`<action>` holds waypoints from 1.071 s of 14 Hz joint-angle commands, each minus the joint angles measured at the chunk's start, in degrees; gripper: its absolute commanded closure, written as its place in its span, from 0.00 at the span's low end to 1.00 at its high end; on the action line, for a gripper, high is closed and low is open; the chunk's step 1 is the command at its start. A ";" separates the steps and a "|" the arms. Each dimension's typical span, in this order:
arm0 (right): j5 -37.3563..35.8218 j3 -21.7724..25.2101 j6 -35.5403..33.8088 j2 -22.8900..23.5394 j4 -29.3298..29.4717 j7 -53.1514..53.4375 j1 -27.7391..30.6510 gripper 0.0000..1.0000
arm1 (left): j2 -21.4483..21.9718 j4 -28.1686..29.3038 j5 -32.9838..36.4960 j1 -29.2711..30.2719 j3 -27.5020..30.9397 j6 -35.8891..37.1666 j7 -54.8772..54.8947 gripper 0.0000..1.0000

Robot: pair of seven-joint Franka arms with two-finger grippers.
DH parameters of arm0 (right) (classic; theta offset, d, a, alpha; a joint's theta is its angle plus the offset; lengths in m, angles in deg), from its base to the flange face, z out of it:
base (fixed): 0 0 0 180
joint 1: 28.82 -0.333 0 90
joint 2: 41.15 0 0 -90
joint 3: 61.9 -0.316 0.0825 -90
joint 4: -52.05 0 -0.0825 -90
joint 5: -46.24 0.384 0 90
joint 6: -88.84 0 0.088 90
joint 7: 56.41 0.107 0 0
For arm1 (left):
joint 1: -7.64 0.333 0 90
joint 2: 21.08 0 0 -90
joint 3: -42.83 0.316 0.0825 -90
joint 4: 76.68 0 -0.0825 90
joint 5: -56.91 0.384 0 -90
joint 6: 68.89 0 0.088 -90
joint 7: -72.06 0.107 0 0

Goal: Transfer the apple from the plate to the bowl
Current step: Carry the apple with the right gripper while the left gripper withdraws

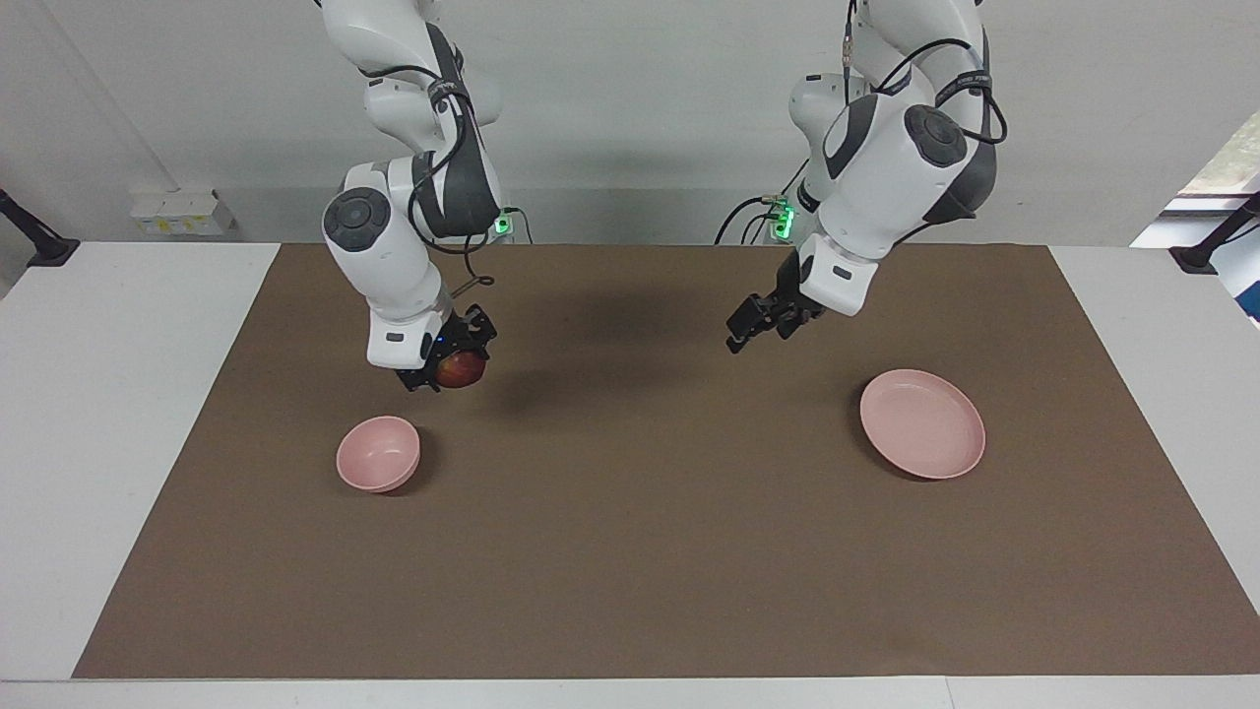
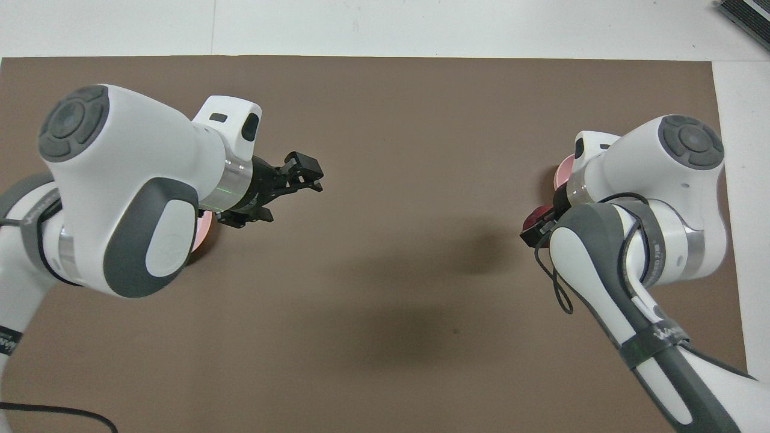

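Observation:
A dark red apple (image 1: pixel 460 370) hangs in the air, and my right gripper (image 1: pixel 455 372) is shut on it. It is over the brown mat, close beside the small pink bowl (image 1: pixel 378 454), which holds nothing. In the overhead view the apple (image 2: pixel 533 216) peeks out by the right gripper (image 2: pixel 534 225), and only the bowl's rim (image 2: pixel 564 171) shows past the arm. My left gripper (image 1: pixel 740 335) is open and holds nothing, up over the mat near the bare pink plate (image 1: pixel 922 424). From overhead the left gripper (image 2: pixel 283 195) points along the mat and the arm hides most of the plate (image 2: pixel 205 230).
A brown mat (image 1: pixel 630 551) covers most of the white table (image 1: pixel 118 414). A dark object (image 2: pixel 746 15) lies at the table's corner farthest from the robots, toward the right arm's end.

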 commanded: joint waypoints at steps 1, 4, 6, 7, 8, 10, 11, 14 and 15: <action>-12.19 -0.31 4.05 2.37 3.06 3.90 0.45 0.68 | -0.26 -1.77 3.05 4.97 -0.32 6.30 11.24 0.00; -20.14 -0.13 12.92 3.51 2.01 4.71 3.77 0.69 | 0.17 -1.86 9.02 9.02 -0.32 8.68 22.67 0.00; -23.12 -0.13 13.92 4.31 1.83 4.61 4.14 0.70 | 0.61 -1.86 15.25 9.81 -0.32 8.78 26.82 0.00; -25.14 -0.13 14.09 5.01 1.75 5.05 4.14 0.70 | 0.88 -1.95 16.32 10.25 -0.23 9.04 28.66 0.00; -26.55 -0.13 14.53 5.71 1.75 5.66 3.88 0.70 | 1.14 -2.38 16.77 11.39 -0.23 9.65 30.77 0.00; -27.88 -0.13 18.12 6.77 0.26 8.03 3.62 0.70 | 1.14 -4.13 16.86 13.06 -0.23 11.76 33.68 0.00; -29.02 -0.13 19.27 7.38 -0.01 9.87 3.62 0.70 | 1.14 -4.75 16.86 13.76 -0.23 12.37 34.30 0.00; -30.61 -0.13 21.21 9.22 -0.19 12.26 3.79 0.70 | 1.23 -5.37 16.77 14.56 -0.06 12.91 34.40 0.00; -30.61 -0.13 21.30 9.41 -0.45 12.35 3.97 0.70 | 1.23 -5.81 16.77 14.48 0.47 12.99 34.40 0.00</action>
